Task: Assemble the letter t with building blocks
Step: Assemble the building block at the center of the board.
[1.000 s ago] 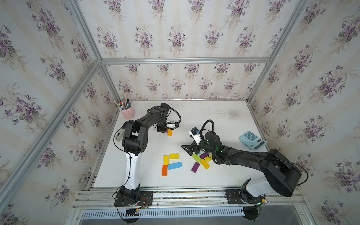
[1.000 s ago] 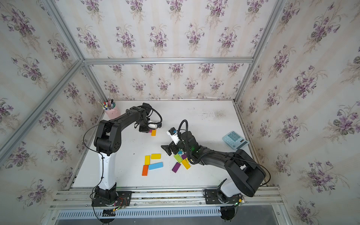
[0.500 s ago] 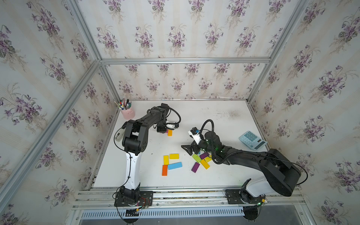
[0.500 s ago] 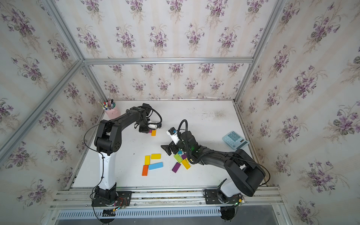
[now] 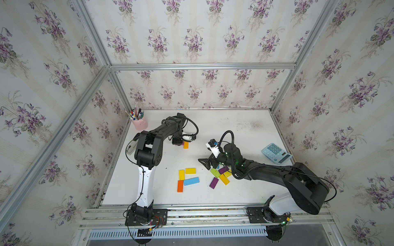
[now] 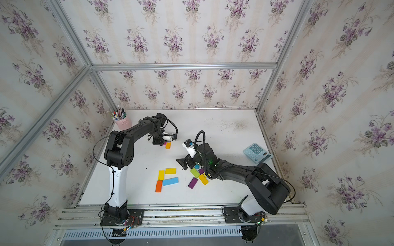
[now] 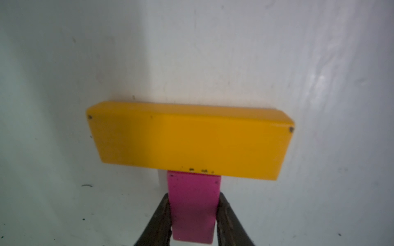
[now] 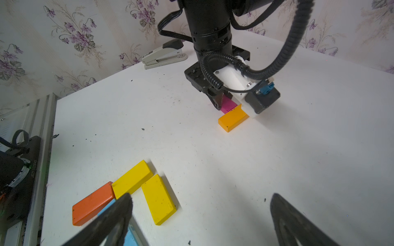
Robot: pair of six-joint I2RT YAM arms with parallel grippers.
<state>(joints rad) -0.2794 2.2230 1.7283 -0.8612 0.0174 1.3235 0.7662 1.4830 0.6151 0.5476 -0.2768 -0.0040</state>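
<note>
— What has the left gripper got?
— Its jaws are pinched on the long sides of a flat magenta rectangular block. The block's end butts against the middle of a flat amber-orange rectangular block. Both sit well apart from the pale blue calculator.
— And the right gripper?
— Spread wide, holding nothing, between the calculator and that pair. The lime, purple and yellow blocks lie heaped nearer the calculator.
</note>
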